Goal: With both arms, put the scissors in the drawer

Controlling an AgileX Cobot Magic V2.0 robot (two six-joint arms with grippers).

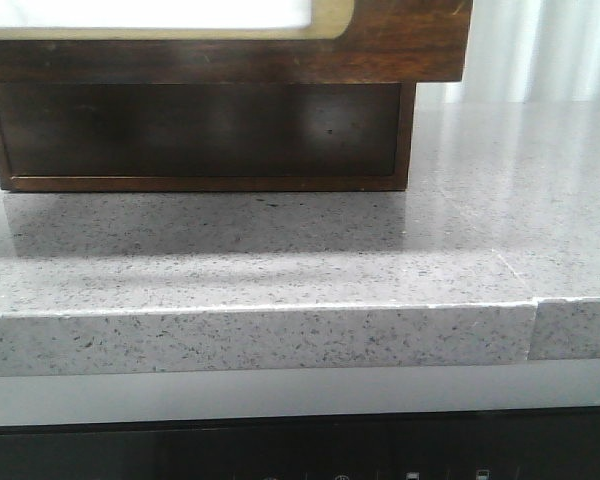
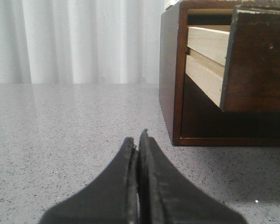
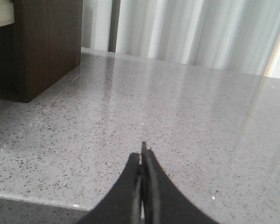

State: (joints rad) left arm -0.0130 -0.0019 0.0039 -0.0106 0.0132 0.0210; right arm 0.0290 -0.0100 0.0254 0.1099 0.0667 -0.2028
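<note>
The drawer (image 1: 400,45), a dark-brown front with a white panel rimmed in cream-gold, fills the top of the front view and juts forward over the cabinet's lower part (image 1: 200,135). In the left wrist view the drawer (image 2: 259,60) stands pulled out, its pale wooden side (image 2: 205,51) showing. The scissors are not in any view. My left gripper (image 2: 137,137) is shut and empty, low over the counter to the left of the cabinet. My right gripper (image 3: 142,151) is shut and empty, near the counter's front edge to the right of the cabinet (image 3: 42,46). Neither gripper shows in the front view.
The grey speckled stone counter (image 1: 280,260) has a front edge with a seam (image 1: 535,330) at the right. White curtains (image 3: 200,32) hang behind the counter. A dark panel (image 1: 300,450) runs below the counter's front.
</note>
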